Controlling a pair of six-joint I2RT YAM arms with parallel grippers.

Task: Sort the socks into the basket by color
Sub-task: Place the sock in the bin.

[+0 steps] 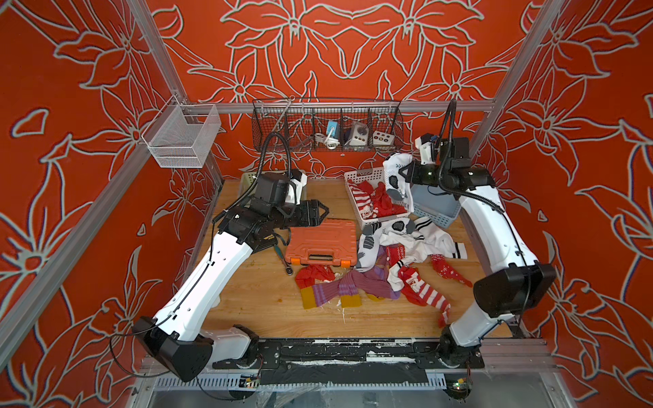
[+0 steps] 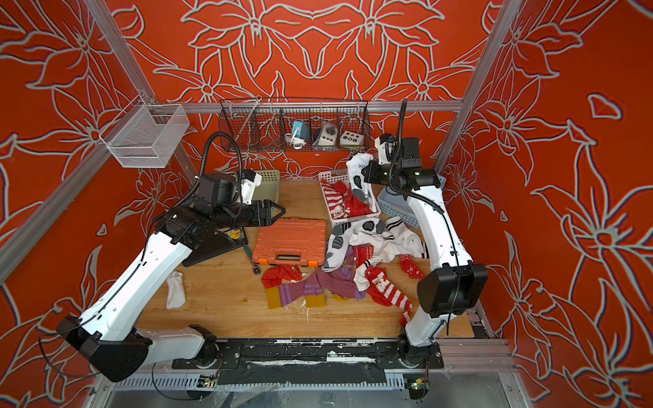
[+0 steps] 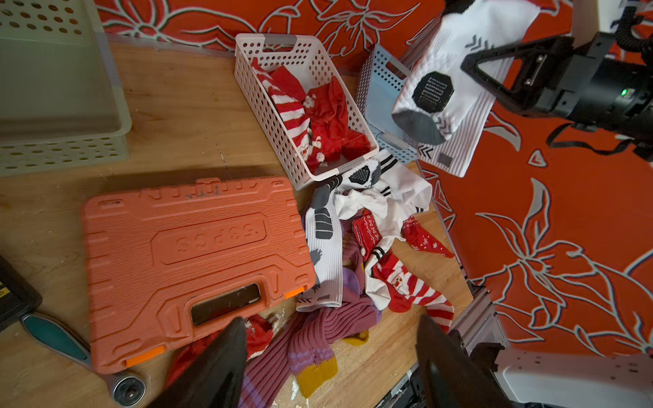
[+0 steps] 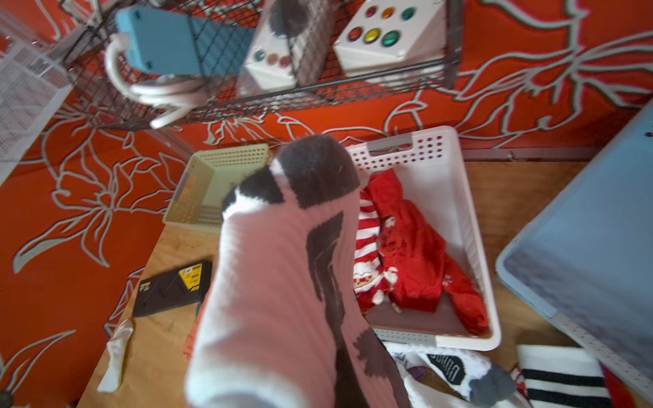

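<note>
a white sock with black-grey marks (image 1: 395, 178) hangs clamped in the closed jaws of the right gripper (image 1: 405, 172), lifted off the table at the far right. it dangles over the meeting edges of the white basket (image 1: 364, 173) and the blue basket (image 1: 438, 212); which of the two it is over cannot be told. red socks (image 1: 374, 201), some striped white, lie bunched inside the white basket. just in front of the baskets a loose heap of white socks (image 1: 413, 240) spreads over the wooden table (image 1: 254, 311), with purple socks with mustard toes (image 1: 353, 286) and a red-and-white striped santa sock (image 1: 424, 293) nearer the front edge. in a top view a lone white sock (image 2: 175, 289) lies well apart, beside the left arm. the left gripper (image 1: 327, 211) hovers above the far edge of a shut orange tool case (image 1: 319, 243), its jaws spread wide and gripping nothing. a ratchet (image 3: 70, 349) lies at the case's front corner, a black case (image 2: 215, 243) under the left arm, and a pale green basket (image 2: 268, 176) sits in the far left corner. a black wire rack (image 1: 328, 127) holding button boxes hangs on the back wall.
</note>
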